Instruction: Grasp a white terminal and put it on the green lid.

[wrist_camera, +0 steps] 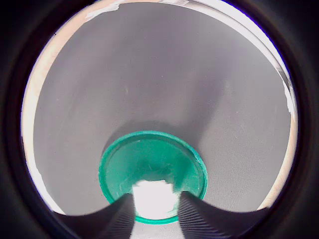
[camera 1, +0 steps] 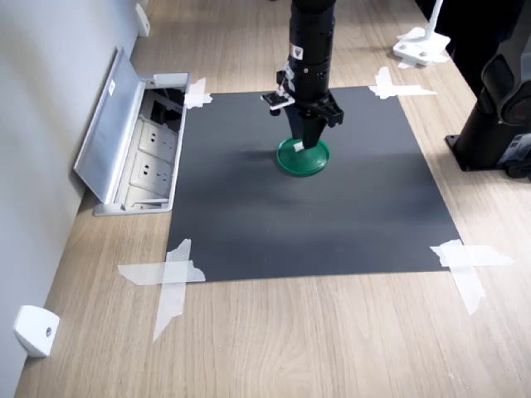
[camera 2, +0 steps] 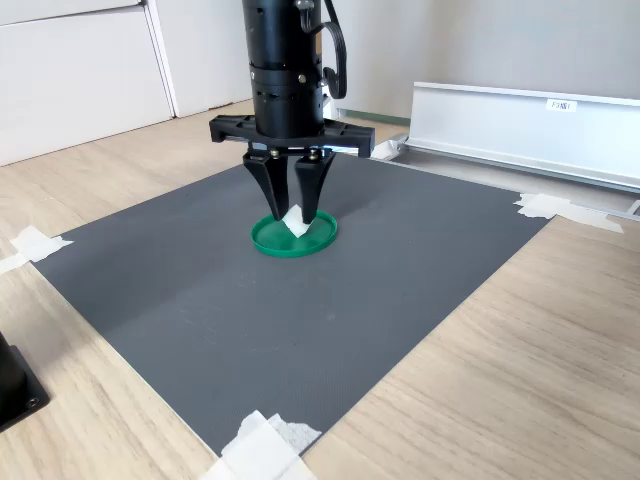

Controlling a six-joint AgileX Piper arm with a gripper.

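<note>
- You are looking at a pale wooden table top (camera 1: 332, 348) with a dark grey mat (camera 1: 249, 224) taped down at its corners by white tape strips (camera 1: 170, 278). An open silver socket box (camera 1: 137, 149) sits at the mat's edge on the first exterior view's left.
- Your black gripper (camera 2: 292, 222) points straight down over the green lid (camera 2: 293, 235), which lies on the mat near its middle.
- The two fingers are opening around the white terminal (camera 2: 293, 222); it sits between their tips.
- The terminal is directly over the lid's inside, low above or touching its floor. You cannot tell from these pictures whether it rests on the lid or hangs just clear.
- Progress, as a judgement: the grasp and the carry look done. What remains is to finish letting the terminal go onto the lid and lift away.
- The wrist view shows what the others cannot: the terminal (wrist_camera: 154, 198) between the two ribbed fingertips (wrist_camera: 199, 219), well within the lid's raised rim (wrist_camera: 107, 164) and close to the edge nearest the camera.
- The second exterior view shows the fingers from the side and how low they reach.
- Only the first exterior view shows a larger white wedge-shaped piece (camera 1: 35, 330) lying on the table top, well apart from the mat, and a white stand (camera 1: 421, 43) beyond it.
</note>
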